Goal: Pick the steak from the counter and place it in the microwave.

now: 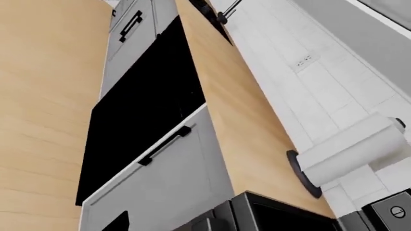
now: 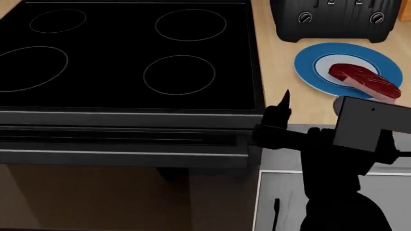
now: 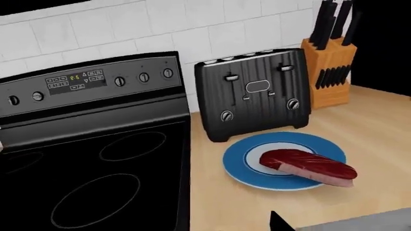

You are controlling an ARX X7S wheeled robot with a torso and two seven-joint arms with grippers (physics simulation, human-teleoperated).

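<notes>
We see the steak point(image 3: 308, 166), a thick dark-red slab with a pale fat edge, lying on a blue plate point(image 3: 244, 163) on the counter point(image 3: 359, 120) before the toaster point(image 3: 253, 94). Whether the right gripper point(image 2: 282, 108) is apart or together, we cannot tell; the left is out of view.

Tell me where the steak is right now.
The steak lies on the blue plate on the counter, right of the stovetop and just in front of the toaster, at the head view's upper right.
</notes>
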